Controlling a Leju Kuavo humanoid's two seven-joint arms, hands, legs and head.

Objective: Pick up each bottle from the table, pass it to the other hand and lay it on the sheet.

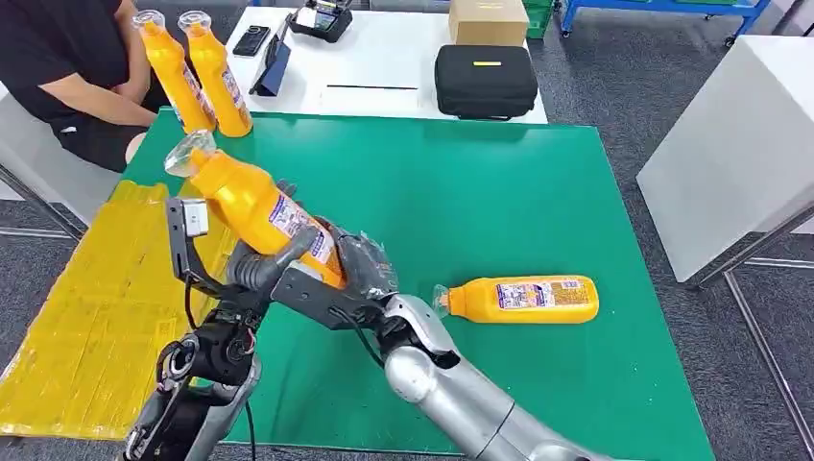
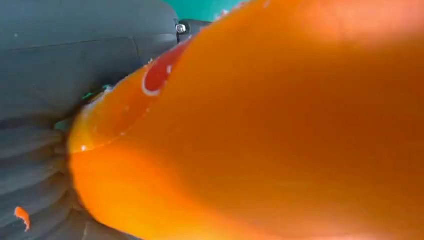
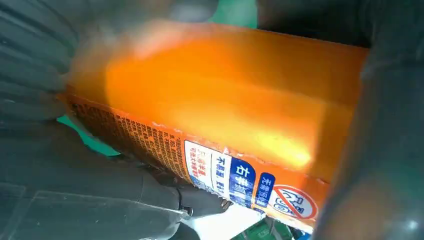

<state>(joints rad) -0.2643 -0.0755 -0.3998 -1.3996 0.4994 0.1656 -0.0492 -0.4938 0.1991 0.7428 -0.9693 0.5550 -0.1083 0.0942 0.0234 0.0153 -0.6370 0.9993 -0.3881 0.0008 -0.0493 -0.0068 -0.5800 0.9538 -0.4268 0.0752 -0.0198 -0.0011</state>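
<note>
Yellow sheet [image 1: 86, 317] at the far left, lying flat on the green worktop [image 1: 538, 192], nothing on it yet. Behind it, a seated person [image 1: 67, 77] near the corner. Two upright bottles [image 1: 197, 77] at the far left corner of the worktop, touching each other.

Next to the right, held bottle [image 1: 251, 206] in the air above the left part of the worktop, tilted, clear cap pointing up and to the left. Left hand [image 1: 264, 269] wrapped around the lower middle of it, fingers closed on the label. Right hand [image 1: 360, 279] just beside, clamped on the base end of the same bottle. Judged as the middle of the pass, from right to left.

To do it well: confirm a firm left grasp first, then open the right fingers slowly and pull back along the axis of the bottle, not across it. Keep the bottle off the two upright ones. Then swing left, lower over the sheet, turn to level and release only on contact, to prevent rolling.

Further right, lying bottle [image 1: 523, 300] on its side on the worktop, well apart from both hands, probably next.
</note>
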